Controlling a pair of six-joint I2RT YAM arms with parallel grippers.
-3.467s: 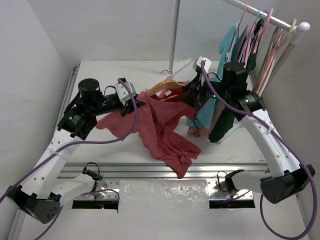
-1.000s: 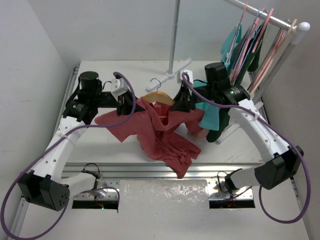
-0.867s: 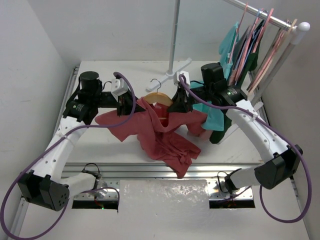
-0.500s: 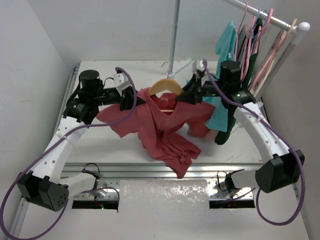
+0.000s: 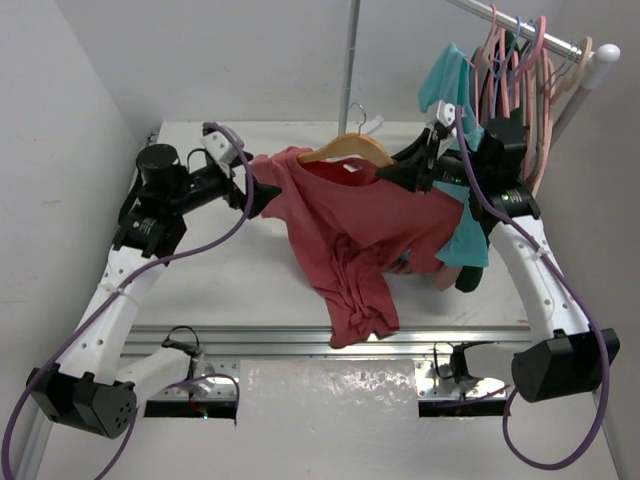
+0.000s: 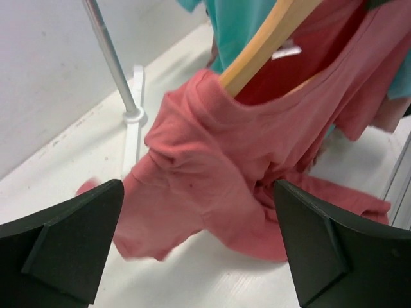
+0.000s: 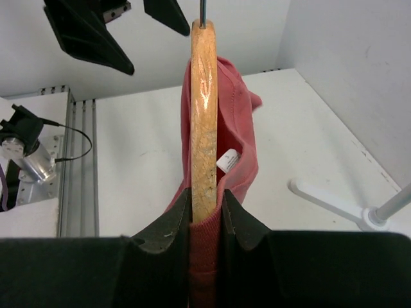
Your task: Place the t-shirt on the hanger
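I read the left arm as rising from its base along the left side of the table (image 5: pixel 220 275), elbow high, forearm reaching right. The left gripper (image 5: pixel 262 196) has its jaws spread wide and holds nothing. In the wrist view both fingers (image 6: pixel 64 250) stand clear of the cloth, with the t-shirt (image 5: pixel 360 230) just beyond the tips, beside its left sleeve.

The table is white, with white walls on the left and at the back. A metal pole (image 5: pixel 350 60) stands at the far edge. A rail (image 5: pixel 520 25) at upper right carries pink hangers (image 5: pixel 515 60) and a teal shirt (image 5: pixel 445 85).

The hanger (image 5: pixel 330 150) is lifted above the table, hook up. Its left end sits inside the t-shirt's neck opening; the shirt's lower folds rest on the table.

The right arm rises from its base on the right and reaches left. The right gripper (image 5: pixel 400 172) is clamped on the right end of the hanger, one finger against each face of the wood, with red cloth below the grip.
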